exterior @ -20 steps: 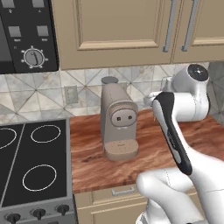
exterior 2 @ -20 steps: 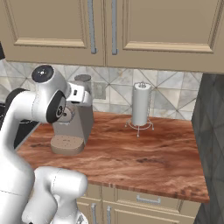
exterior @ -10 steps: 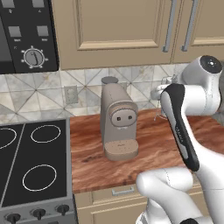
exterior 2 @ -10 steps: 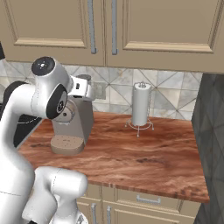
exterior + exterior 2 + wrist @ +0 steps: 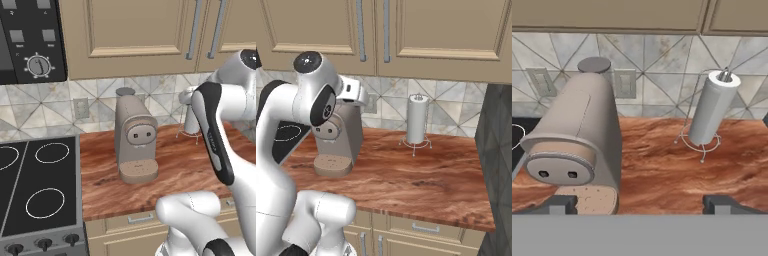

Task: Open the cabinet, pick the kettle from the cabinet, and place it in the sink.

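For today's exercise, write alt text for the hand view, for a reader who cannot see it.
The open gripper looks at a taupe coffee machine and an upright paper towel roll on a reddish wood counter, with tiled wall behind and closed cabinet doors above.

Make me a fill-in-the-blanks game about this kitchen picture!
1. The cabinet doors above the counter are ___.
2. The paper towel roll stands ___ on its wire holder.
3. The coffee machine sits between the paper towel roll and the ___.
4. The tool's fingers are spread ___.

Missing words: closed; upright; stove; open
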